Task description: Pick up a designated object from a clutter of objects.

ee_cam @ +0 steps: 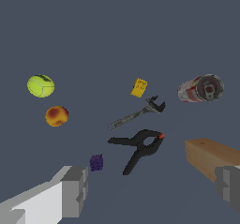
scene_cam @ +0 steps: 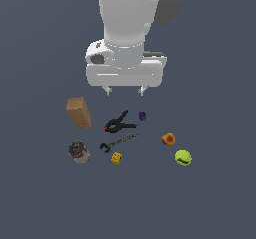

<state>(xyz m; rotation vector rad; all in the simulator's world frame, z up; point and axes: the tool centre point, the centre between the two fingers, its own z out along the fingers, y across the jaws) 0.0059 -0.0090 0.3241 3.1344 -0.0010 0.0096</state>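
The tiny dark purple piece [scene_cam: 142,116] lies on the floor beside the black clamp [scene_cam: 119,123], on the exterior view's right of it. It also shows in the wrist view [ee_cam: 96,162], close to one finger [ee_cam: 75,190]. My gripper [scene_cam: 125,90] hangs above the clutter, open and empty, higher than the purple piece and slightly toward the exterior view's left of it. The wrist view shows the gripper [ee_cam: 152,190] with its fingers wide apart and nothing between them.
A brown box [scene_cam: 79,112], a red-white can [scene_cam: 79,151], a dark wrench [scene_cam: 117,143], a yellow cube [scene_cam: 116,158], an orange fruit [scene_cam: 168,139] and a yellow-green ball [scene_cam: 183,157] lie around the clamp on the dark floor.
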